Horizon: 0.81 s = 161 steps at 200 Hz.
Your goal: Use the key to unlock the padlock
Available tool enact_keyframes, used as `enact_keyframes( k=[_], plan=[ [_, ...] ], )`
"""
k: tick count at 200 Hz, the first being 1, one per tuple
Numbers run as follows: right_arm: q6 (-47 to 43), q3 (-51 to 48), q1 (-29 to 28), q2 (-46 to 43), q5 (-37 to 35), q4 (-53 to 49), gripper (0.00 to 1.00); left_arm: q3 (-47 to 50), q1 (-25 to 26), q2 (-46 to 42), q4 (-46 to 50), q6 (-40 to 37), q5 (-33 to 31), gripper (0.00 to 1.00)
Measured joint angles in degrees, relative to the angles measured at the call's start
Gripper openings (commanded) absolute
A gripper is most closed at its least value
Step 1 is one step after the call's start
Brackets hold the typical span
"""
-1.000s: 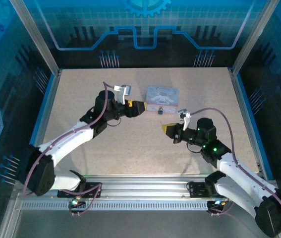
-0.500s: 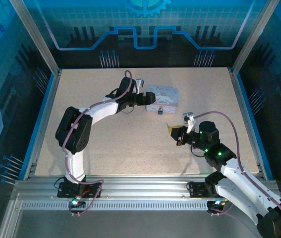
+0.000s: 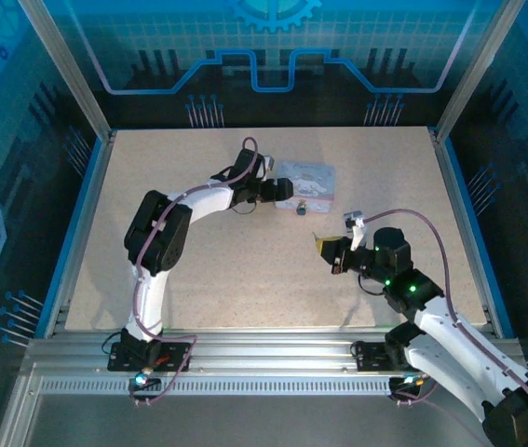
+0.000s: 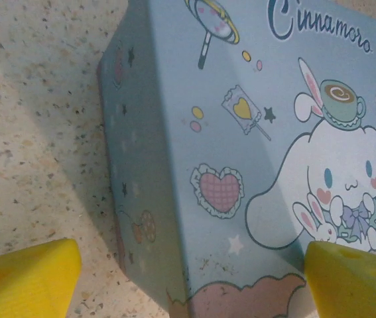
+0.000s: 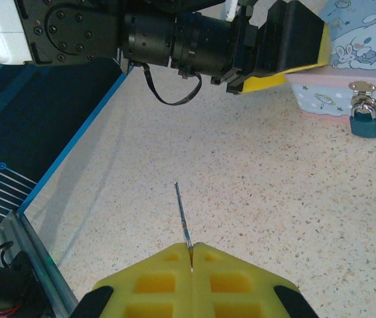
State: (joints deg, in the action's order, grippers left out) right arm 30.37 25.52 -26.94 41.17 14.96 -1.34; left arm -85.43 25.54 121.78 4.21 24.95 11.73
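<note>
The pale blue cartoon tin (image 3: 308, 177) lies at the back middle of the table. The small grey-blue padlock (image 3: 300, 209) hangs from the hasp on its near side, and its silver shackle and body (image 5: 363, 120) show clearly in the right wrist view. My left gripper (image 3: 280, 189) is open at the tin's left end. One yellow finger (image 4: 28, 278) is over the table and the other over the lid (image 4: 241, 132), its jaws (image 4: 188, 285) wide apart. My right gripper (image 3: 320, 244) is shut (image 5: 191, 248) on the key (image 5: 182, 211), whose thin blade points forward, well short of the padlock.
The speckled table (image 3: 226, 270) has blue raised edges at left (image 5: 75, 152) and right (image 3: 464, 223). An aluminium rail (image 3: 264, 349) runs along the near edge by the arm bases. My left arm's black wrist (image 5: 174, 40) reaches across the far side.
My left arm has stretched out from the middle left to the tin and brought its open jaws around the tin's left end. My right gripper shifted slightly nearer, still holding the key.
</note>
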Motion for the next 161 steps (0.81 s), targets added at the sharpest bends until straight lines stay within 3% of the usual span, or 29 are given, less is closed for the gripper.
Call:
enact_keyframes(
  k=[43, 111, 161],
  plan=[
    [0.0, 0.0, 0.0, 1.3, 0.0, 0.0, 0.0, 2.3, -0.3, -0.6, -2.8, 0.0, 0.0, 0.85],
    [0.0, 0.0, 0.0, 2.6, 0.0, -0.2, 0.0, 22.0, -3.5, -9.2, -10.7, -0.4, -0.8, 0.84],
    [0.0, 0.0, 0.0, 4.9, 0.1, 0.1, 0.0, 28.1, -5.8, -13.7, -13.2, -0.2, -0.6, 0.84]
  ],
)
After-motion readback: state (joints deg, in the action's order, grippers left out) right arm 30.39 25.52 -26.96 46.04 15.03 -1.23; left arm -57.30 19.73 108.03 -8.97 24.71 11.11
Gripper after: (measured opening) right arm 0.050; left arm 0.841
